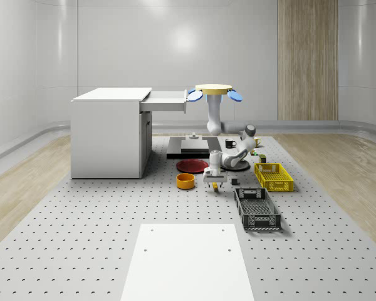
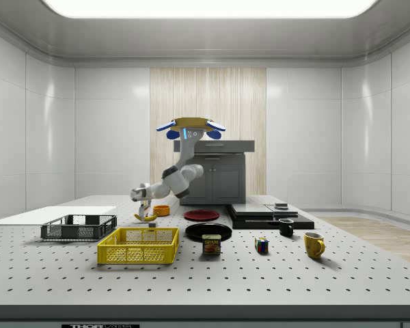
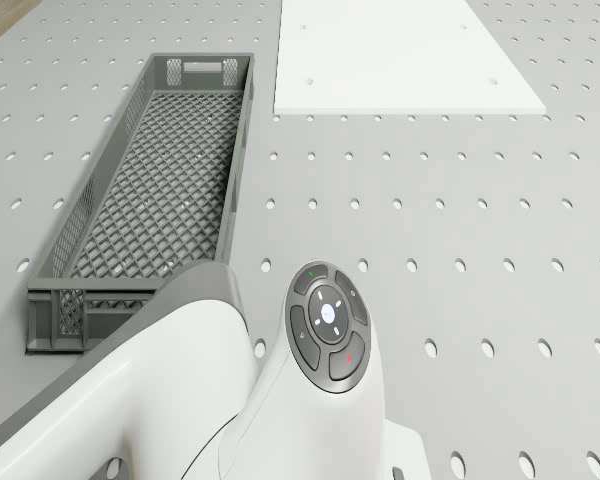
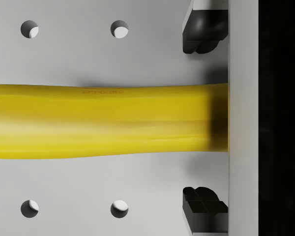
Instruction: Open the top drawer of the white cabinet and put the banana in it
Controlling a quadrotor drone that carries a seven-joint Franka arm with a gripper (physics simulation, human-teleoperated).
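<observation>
Above the middle of the perforated bench (image 1: 81, 238), near the white cabinet (image 1: 106, 135), the drone (image 1: 214, 91) hovers with its arm (image 1: 235, 160) bent down and forward. The cabinet's top drawer (image 1: 166, 102) stands pulled out, on the side facing the drone.

The claw (image 1: 215, 182) points straight down at the bench surface, just beside an orange bowl (image 1: 185, 181) and in front of a red plate (image 1: 193, 165). In the wrist view the banana (image 4: 103, 121) lies flat on the bench, crossing directly between the two dark fingertips (image 4: 201, 29), which stand spread on either side of the fruit with bench showing between each tip and the peel. The claw is thus released, straddling the banana without gripping it. In the side view the banana (image 2: 147, 216) shows on the bench right under the claw (image 2: 145, 209).

A yellow crate (image 1: 273, 176) sits toward the whole-scene view's right of the claw, and a grey crate (image 1: 256, 209) lies nearer the camera. In the drone view the grey crate (image 3: 160, 180) runs alongside the arm (image 3: 180, 400), with a white panel (image 3: 405, 55) on the bench beyond. A black tray (image 1: 189, 148) rests behind the red plate, and a dark mug (image 1: 230, 143) stands near the arm's elbow.
</observation>
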